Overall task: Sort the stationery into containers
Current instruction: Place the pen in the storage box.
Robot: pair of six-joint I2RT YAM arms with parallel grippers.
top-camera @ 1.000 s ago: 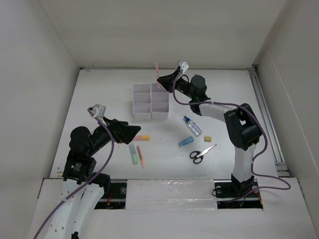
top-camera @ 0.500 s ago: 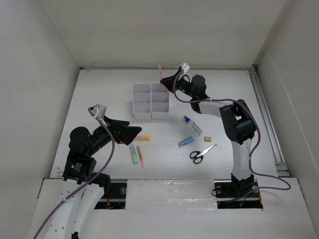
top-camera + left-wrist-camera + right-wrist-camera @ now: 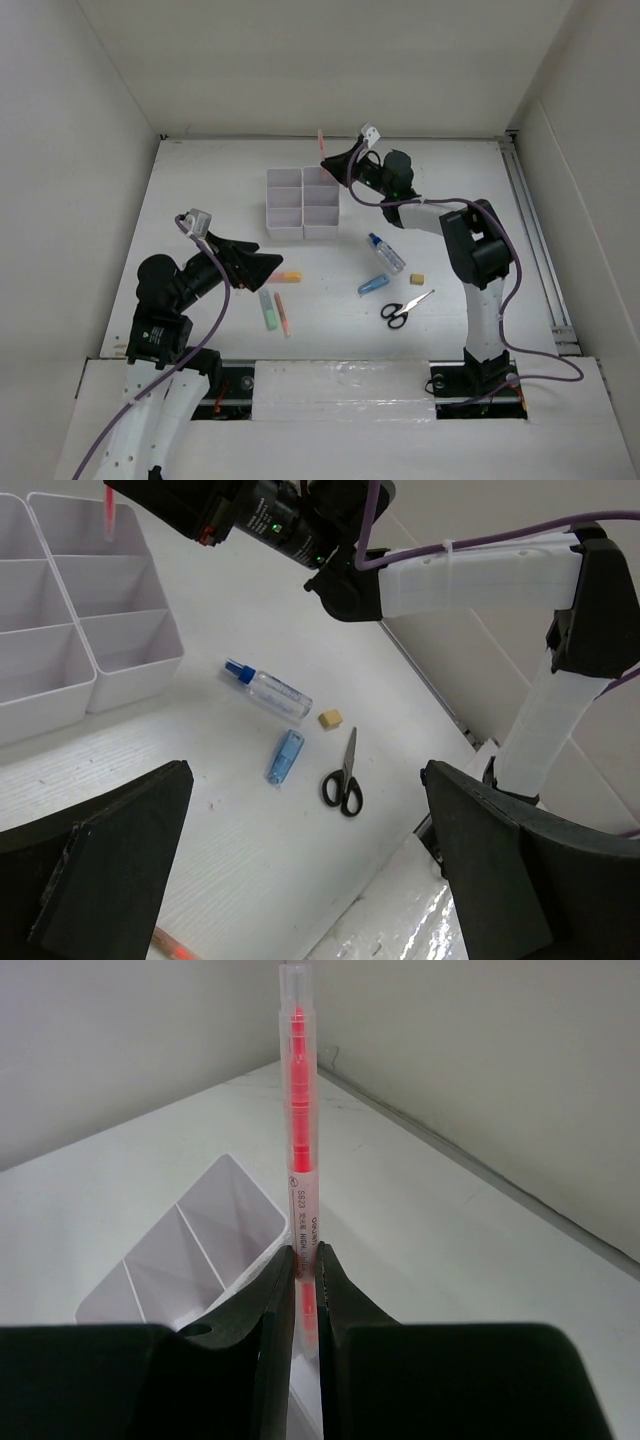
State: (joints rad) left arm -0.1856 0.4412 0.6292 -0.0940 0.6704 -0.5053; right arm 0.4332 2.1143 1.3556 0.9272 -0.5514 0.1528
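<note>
Clamped upright in the right gripper point(image 3: 303, 1290): a pink pen point(image 3: 299, 1110), fingers closed tight on its lower barrel. Hangs at the far end of the white trays point(image 3: 302, 203), above the end compartment or just beyond it; cannot tell which. Nothing between pen and tray rim in the wrist view.

Nearer, right of the trays: a clear blue-capped bottle point(image 3: 385, 252) lying flat, then a blue highlighter point(image 3: 373, 285), a tan eraser point(image 3: 418, 278) and black-handled scissors point(image 3: 405, 309), all apart from one another. Left of these, an orange-yellow highlighter point(image 3: 288, 277), with a green highlighter point(image 3: 266, 310) and an orange pen point(image 3: 282, 313) side by side closer to the bases.

Above that left group, the left gripper point(image 3: 270, 262), spread wide and holding nothing.

Underneath, a white table point(image 3: 200, 200); around it, plain pale walls on three sides, with a rail along the right edge.
</note>
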